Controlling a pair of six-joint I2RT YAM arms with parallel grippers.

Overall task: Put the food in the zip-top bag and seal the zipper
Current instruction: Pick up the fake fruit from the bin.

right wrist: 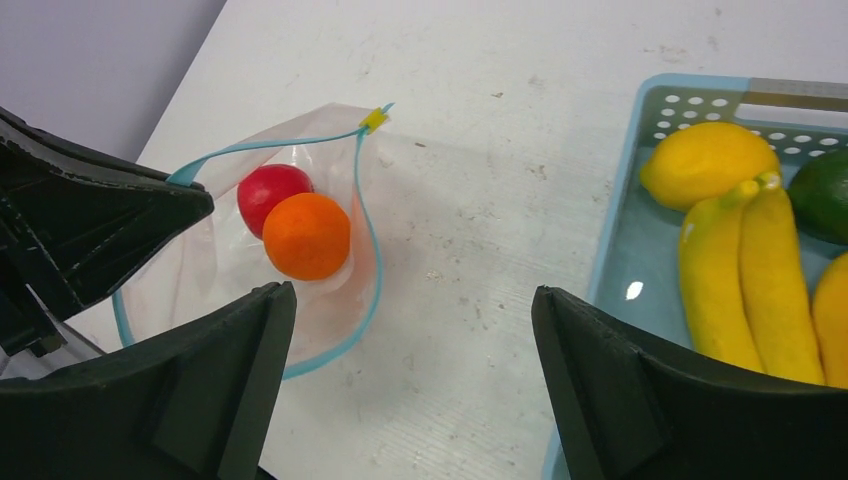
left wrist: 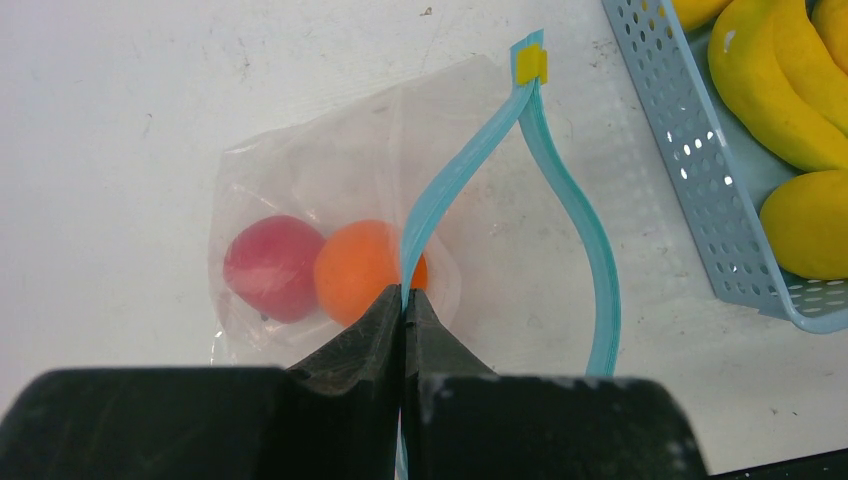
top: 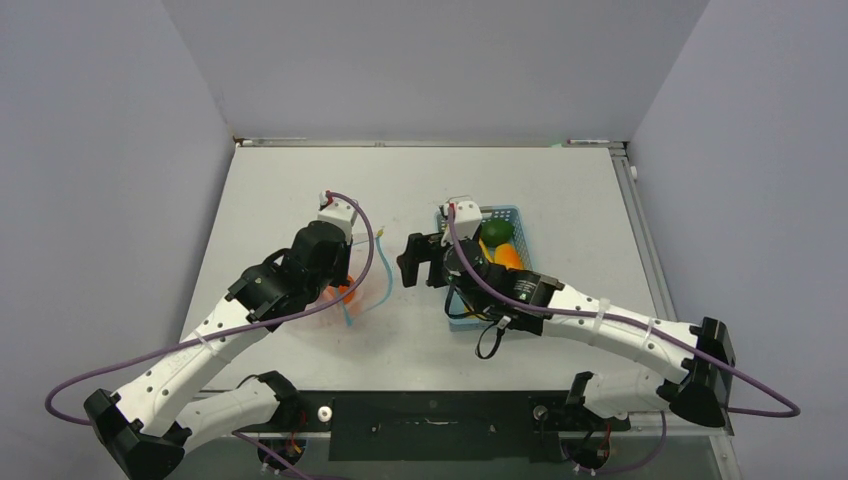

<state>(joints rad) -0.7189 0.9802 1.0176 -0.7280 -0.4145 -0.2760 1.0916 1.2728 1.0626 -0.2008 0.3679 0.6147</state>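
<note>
The only mark on the zip-top bag is a small yellow tab at the far end of its teal zipper; if anything is printed on it, it is too small to read. The left tool is closed tight, its jaws pinching one strip of the zipper, and the other strip bows away from it, so the mouth gapes. The bag lies on the white worktop with an orange and a red apple inside, touching each other. The right tool has its jaws spread wide and grips nothing; it hangs over bare worktop between the bag and the light-blue basket. In the basket lie bananas, a lemon and an avocado.
</note>
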